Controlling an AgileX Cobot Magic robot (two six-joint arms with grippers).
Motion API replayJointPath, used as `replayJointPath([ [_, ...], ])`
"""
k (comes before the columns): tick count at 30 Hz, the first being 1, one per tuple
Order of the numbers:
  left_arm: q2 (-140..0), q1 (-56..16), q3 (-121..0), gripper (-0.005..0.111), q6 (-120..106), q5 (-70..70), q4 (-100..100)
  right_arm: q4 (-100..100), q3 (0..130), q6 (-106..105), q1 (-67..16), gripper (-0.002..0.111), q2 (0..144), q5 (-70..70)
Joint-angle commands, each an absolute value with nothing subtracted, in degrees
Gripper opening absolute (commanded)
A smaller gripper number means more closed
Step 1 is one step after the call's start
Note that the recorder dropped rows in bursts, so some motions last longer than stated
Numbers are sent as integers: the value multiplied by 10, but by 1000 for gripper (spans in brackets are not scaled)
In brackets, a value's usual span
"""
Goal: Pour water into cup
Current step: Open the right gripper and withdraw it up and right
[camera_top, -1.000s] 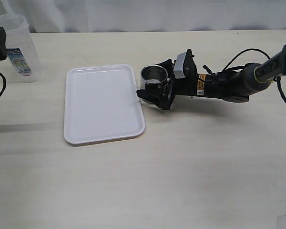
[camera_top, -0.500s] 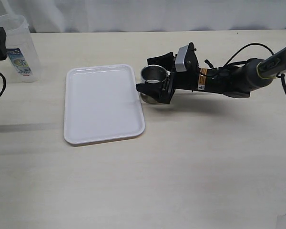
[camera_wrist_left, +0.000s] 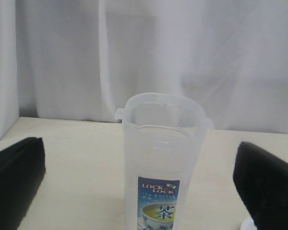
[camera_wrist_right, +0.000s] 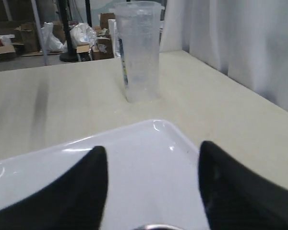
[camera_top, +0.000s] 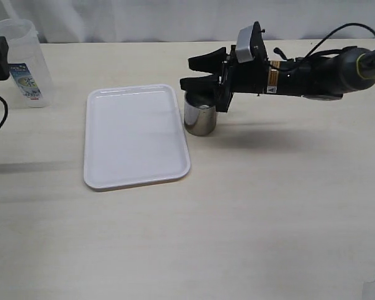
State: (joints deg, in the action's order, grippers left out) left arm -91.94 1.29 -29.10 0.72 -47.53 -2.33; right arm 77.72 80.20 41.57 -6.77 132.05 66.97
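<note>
On the table [camera_top: 269, 219], the cup [camera_top: 200, 117] stood upright just beside the right edge of the white tray [camera_top: 134, 140]; contact with the rim could not be determined. The right gripper [camera_top: 189, 73] hung above the cup with its jaws apart, holding nothing. At the far left corner, the clear plastic container [camera_top: 24, 62] stood upright with its blue-white label showing. The left gripper [camera_wrist_left: 139, 187] faced it with its 2 fingers [camera_wrist_left: 17, 177] spread wide on either side, clear of its wall. Water was not positively identified: a faint line inside the container may mark a level, and a shine in the cup could be bare metal. Assessment: of the 2 evident steps, the cup appeared placed, while the pour had not begun. The container was neither gripped nor lifted and stood well apart from the cup.
</note>
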Motion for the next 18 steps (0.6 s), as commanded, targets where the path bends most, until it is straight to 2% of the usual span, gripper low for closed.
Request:
replayJointPath([
  [1, -916, 13, -287, 101, -3, -483, -22, 832, 803, 508, -65, 19, 1279, 666],
  [3, -916, 13, -287, 101, -3, -483, -27, 864, 803, 529, -65, 5, 1259, 648],
  [6, -915, 13, -287, 96, -3, -482, -50, 899, 803, 568, -65, 4, 1234, 621],
  [8, -915, 13, -287, 82, -3, -477, -52, 905, 803, 608, -65, 4, 1221, 599],
  [11, -914, 13, -287, 51, 0, -477, 0, 898, 786, 626, -65, 4, 1196, 565],
  [15, -899, 13, -287, 15, 56, -469, 44, 827, 740, 604, -65, 4, 1150, 510],
  [17, -887, 14, -287, 1, 60, -450, 43, 791, 711, 582, -65, 4, 1119, 485],
  [18, -880, 14, -287, 0, 60, -441, 44, 776, 698, 576, -65, 4, 1106, 477],
])
